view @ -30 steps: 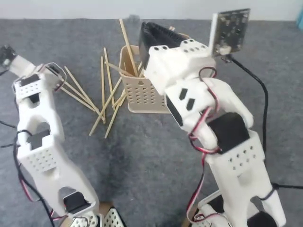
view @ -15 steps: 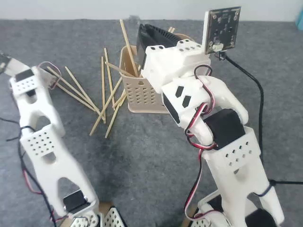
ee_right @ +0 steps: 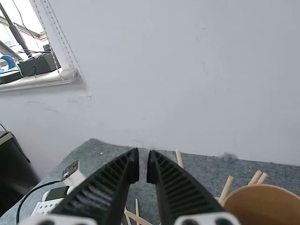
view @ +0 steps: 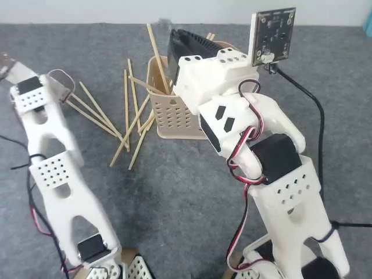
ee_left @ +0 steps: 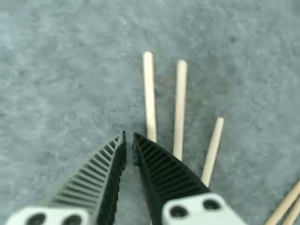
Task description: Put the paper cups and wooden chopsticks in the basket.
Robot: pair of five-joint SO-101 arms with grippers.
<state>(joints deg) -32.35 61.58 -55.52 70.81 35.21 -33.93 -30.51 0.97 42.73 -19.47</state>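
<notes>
A beige slotted basket (view: 171,113) stands at the back middle of the grey carpet, holding a few wooden chopsticks (view: 156,55) and a paper cup (ee_right: 262,204). Several loose chopsticks (view: 125,125) lie fanned on the carpet to its left. My left arm (view: 35,99) is at the far end of that fan. There my left gripper (ee_left: 129,136) is shut and holds nothing, hovering just beside three chopstick ends (ee_left: 179,103). My right gripper (ee_right: 142,152) is shut and empty, and it hangs above the basket (view: 189,43), pointing toward the back wall.
The white wall (ee_right: 187,70) runs close behind the basket. A black cable (view: 317,110) trails across the carpet on the right. Open carpet (view: 174,197) lies in front of the basket between the two arms.
My left arm has lowered slightly and closed its gripper near the far ends of the loose chopsticks. My right arm shifted slightly left over the basket, then held still.
</notes>
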